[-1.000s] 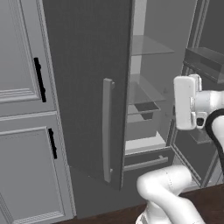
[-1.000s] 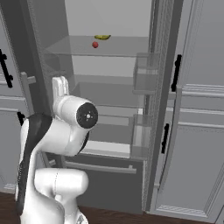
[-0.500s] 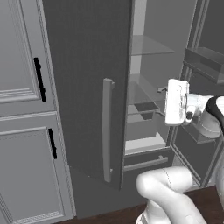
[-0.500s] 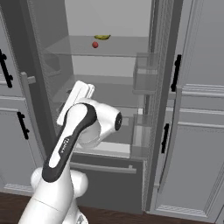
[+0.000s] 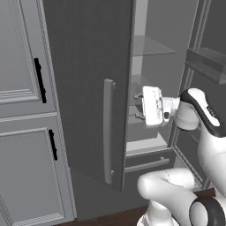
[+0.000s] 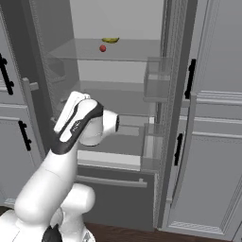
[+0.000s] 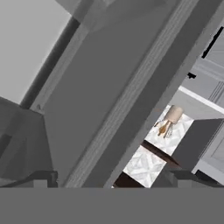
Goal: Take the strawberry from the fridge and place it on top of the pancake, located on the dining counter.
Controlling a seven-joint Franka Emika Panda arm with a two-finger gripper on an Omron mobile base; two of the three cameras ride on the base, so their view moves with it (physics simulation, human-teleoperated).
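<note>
Tool point(image 5: 139, 105) hanging spread, empty, inside open fridge point(image 6: 127, 19) at mid height. Strawberry point(image 6: 102, 48) sitting on upper glass shelf point(image 6: 137, 52), just beside yellow fruit point(image 6: 110, 40). Risk: rising arm clipping shelf edge; fingers nudging yellow fruit, rolling strawberry away.

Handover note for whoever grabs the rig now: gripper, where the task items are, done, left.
Gripper: open, empty, at mid height in front of the fridge opening.
Fridge: doors open, glass shelves exposed.
Strawberry: on the upper glass shelf, just in front of the small yellow fruit, untouched, well above the gripper.
Pancake and dining counter: I can't place them from these views.
Done: fridge opened.
Left: raise the hand to the upper shelf, grasp the strawberry, withdraw, drive to the dining counter, set it on the pancake.
</note>
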